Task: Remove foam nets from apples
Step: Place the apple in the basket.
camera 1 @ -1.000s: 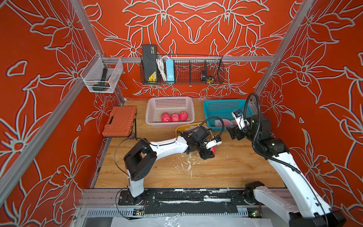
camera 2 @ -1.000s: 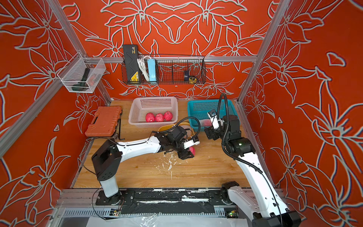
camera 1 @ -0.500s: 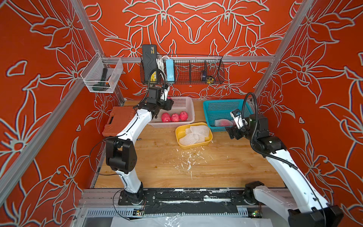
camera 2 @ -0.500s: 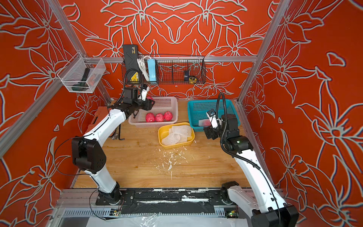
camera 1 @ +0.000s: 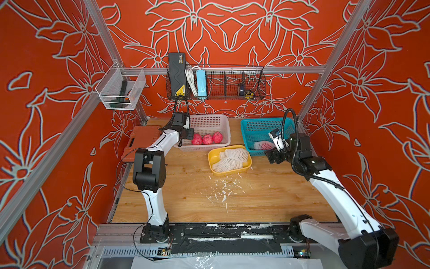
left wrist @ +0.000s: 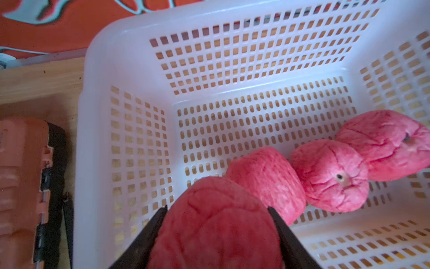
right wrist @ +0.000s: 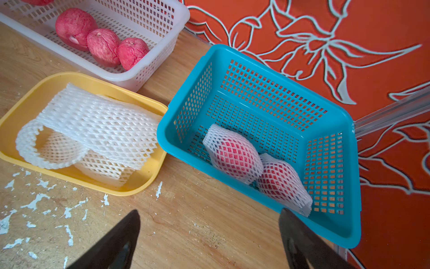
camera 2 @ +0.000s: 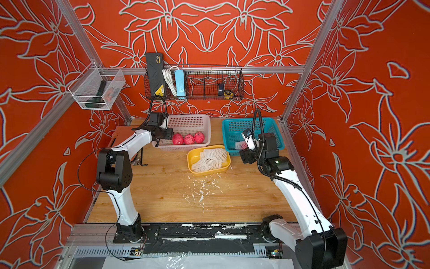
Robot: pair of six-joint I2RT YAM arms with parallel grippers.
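Left wrist view: the left fingers (left wrist: 144, 242) are clenched on a bare apple (left wrist: 214, 226), one dark finger on each flank, inside the white basket (left wrist: 93, 116). Whether the fruit already rests on the basket floor cannot be told. Three more bare apples (left wrist: 330, 174) lie touching in a row just beyond it. The step in hand looks like the set-down. It is best lowered onto the open floor beside the row, not on top of it, and let go only once it sits, so nothing rolls. The basket wall is close by the wrist, so the exit should go straight up before any swing. The orange toolbox (left wrist: 21, 186) sits just outside that wall.

Over to the right fingers (right wrist: 116, 244): spread wide, nothing between them, hovering above the counter (right wrist: 209, 221) just beside the blue basket (right wrist: 256, 60). Two netted apples (right wrist: 235, 156) lie touching in one corner of it, tight against the walls, so a steep reach from above looks wisest. Shed foam nets (right wrist: 93, 130) are piled in the yellow tray (right wrist: 69, 76).

In a top view the white basket sits upper centre and the blue one is to its right. The tray lies just below and between them. The lower half of the counter is open apart from white flakes (camera 1: 223, 191), which leaves ample room to work.
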